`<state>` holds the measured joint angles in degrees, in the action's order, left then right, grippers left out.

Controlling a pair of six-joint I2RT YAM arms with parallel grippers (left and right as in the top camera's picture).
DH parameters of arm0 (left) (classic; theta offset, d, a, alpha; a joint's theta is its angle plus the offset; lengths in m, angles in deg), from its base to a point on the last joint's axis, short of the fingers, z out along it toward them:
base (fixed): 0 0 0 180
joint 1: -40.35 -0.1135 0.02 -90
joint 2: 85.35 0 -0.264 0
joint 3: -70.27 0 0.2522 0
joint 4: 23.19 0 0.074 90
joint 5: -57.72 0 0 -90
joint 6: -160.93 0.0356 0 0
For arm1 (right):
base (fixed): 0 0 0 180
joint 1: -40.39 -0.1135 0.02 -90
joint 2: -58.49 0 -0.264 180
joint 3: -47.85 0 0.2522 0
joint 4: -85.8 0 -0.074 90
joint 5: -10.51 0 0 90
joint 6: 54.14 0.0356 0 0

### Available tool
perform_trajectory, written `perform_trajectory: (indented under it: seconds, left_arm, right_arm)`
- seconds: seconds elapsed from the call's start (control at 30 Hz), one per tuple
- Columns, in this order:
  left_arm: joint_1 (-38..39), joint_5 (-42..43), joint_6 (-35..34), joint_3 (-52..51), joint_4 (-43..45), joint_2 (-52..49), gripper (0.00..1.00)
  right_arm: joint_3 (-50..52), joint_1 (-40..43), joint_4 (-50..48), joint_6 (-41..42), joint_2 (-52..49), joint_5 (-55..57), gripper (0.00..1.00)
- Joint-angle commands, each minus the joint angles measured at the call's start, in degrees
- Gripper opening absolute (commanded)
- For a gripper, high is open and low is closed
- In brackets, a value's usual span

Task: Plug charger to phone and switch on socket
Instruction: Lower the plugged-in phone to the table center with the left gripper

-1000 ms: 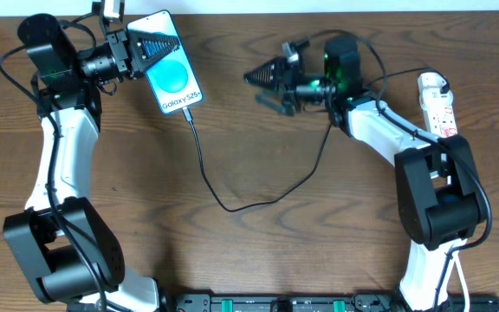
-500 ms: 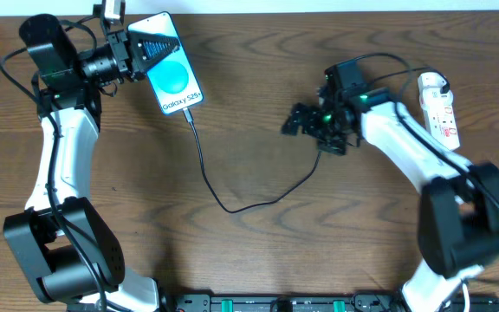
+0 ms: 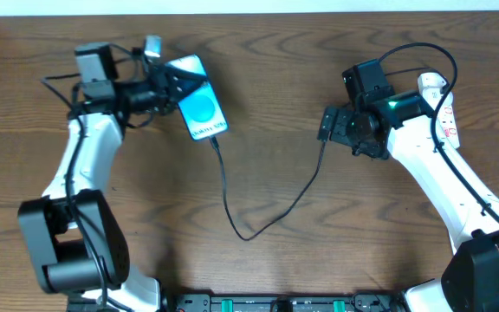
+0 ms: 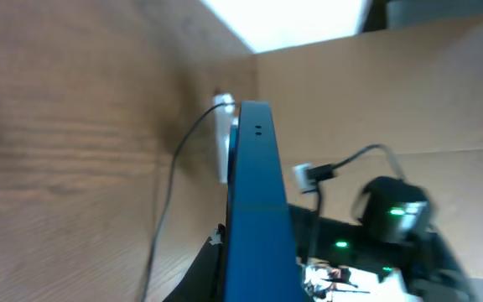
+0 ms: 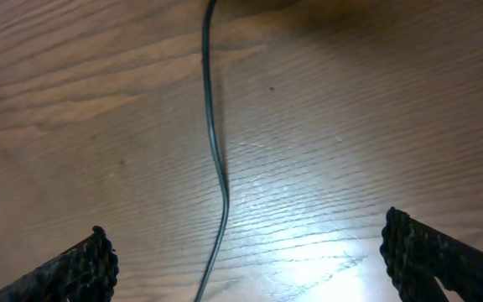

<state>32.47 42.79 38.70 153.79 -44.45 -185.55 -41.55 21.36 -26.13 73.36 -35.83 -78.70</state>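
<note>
A brown wood-grain table (image 3: 275,78) is shown. A thin black cable (image 3: 226,195) is laid on it, run from 11 o'clock down to a bend near 6 o'clock, then up toward 2 o'clock. A white socket (image 3: 431,84) is set at 2 o'clock, partly hidden.

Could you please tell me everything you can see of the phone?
The phone is a slim rectangle, screen up, pale with a bright blue circle and dark text near its lower end. It is slanted over the far left part of the table, its upper end pinched by the left gripper. The black charger is plugged into its lower end. It is held up off the wood.
</note>
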Motion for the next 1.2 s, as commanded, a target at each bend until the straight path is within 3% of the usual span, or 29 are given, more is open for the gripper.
perform_trajectory:
  seconds: [0.0,0.33,0.5,0.93,1.17]
  left_arm:
    - [3.4,-2.3,4.2,-0.3,-0.2,-3.1,0.08]
    - [12.0,-4.9,4.2,-0.3,1.4,-12.8,0.07]
    - [15.4,-11.3,4.2,-0.3,1.3,-15.4,0.08]
    - [24.8,-25.3,4.4,-0.3,-2.6,-16.4,0.07]
    - [28.0,-25.8,4.3,-0.3,-2.7,-17.2,0.07]
  right_arm:
    - [-0.3,0.0,0.2,0.6,1.1,2.1,0.99]
    - [-0.3,-0.1,0.8,0.6,1.1,2.1,0.99]
    - [-0.3,-0.1,0.6,0.6,1.1,2.1,0.99]
    - [-0.3,-0.2,0.5,0.8,1.1,2.1,0.99]
    - [-0.3,-0.2,0.1,0.8,1.1,2.1,0.99]
